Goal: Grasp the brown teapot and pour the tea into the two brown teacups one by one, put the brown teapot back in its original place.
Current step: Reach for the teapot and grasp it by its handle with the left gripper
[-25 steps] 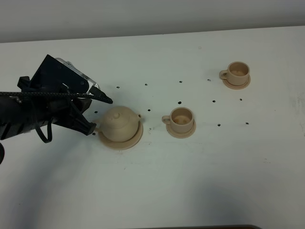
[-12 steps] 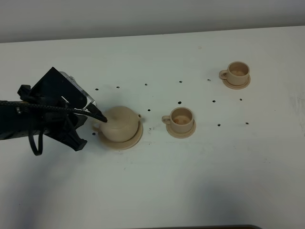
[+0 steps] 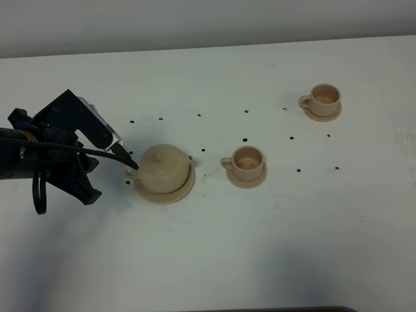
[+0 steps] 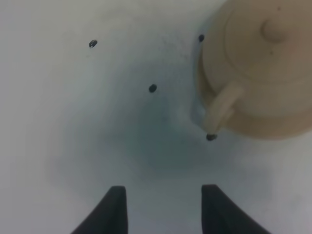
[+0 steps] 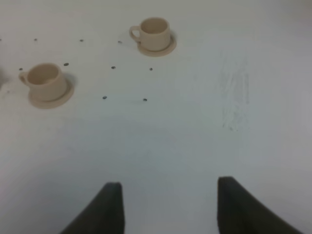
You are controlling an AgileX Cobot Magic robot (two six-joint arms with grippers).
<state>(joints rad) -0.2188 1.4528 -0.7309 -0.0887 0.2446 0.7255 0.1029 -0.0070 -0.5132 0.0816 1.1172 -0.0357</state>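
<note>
Pulled back leftward since a second ago, the left claw [image 3: 80, 157] now overlaps only the edge of the teapot's handle in the high view and its arm sits lower and nearer the worktop's [image 3: 260, 247] left edge. The teapot, on its wide saucer [image 3: 185, 189], and the two cups have not moved. The claw is just left of the pot, one finger tip close to the handle, and the nearer cup [image 3: 248, 162] and the farther cup [image 3: 324, 97] stand on small saucers well to the right. From the left wrist, the left claw [image 4: 163, 195] is released and empty, with bare worktop between its spread fingers. The teapot [image 4: 258, 63] lies ahead of them and off to one side, clear of both tips, with its handle [image 4: 222, 109] turned toward the claw. From the right wrist, the right claw [image 5: 170, 195] is also released and empty, and both cups [image 5: 46, 80] [image 5: 155, 33] stand far ahead of it.
</note>
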